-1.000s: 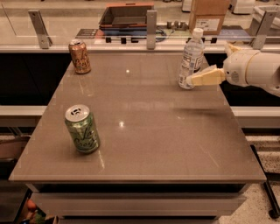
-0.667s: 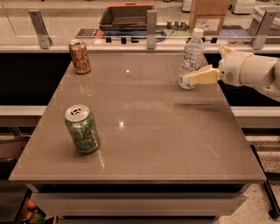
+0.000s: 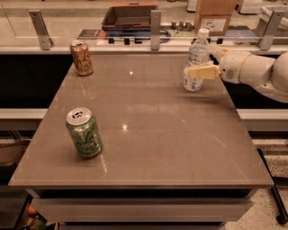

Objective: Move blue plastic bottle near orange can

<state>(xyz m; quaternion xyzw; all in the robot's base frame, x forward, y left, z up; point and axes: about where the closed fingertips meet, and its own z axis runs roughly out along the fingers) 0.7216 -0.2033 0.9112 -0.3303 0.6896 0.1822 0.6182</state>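
Observation:
The blue plastic bottle point(image 3: 196, 58) is clear, with a white cap and a pale label. It stands at the table's back right, leaning slightly. My gripper point(image 3: 199, 72) reaches in from the right at the bottle's mid-height, its cream-coloured end lying across the front of the label. The white arm point(image 3: 252, 69) extends off to the right. The orange can point(image 3: 81, 57) stands upright at the table's back left corner, far from the bottle and the gripper.
A green can with white script point(image 3: 84, 132) stands near the front left of the brown table point(image 3: 157, 134). A rail with metal posts point(image 3: 155, 23) runs along the back edge, with a tray and a cardboard box point(image 3: 215, 13) behind it.
My gripper has moved left, further across the bottle. The bottle and both cans have stayed in place.

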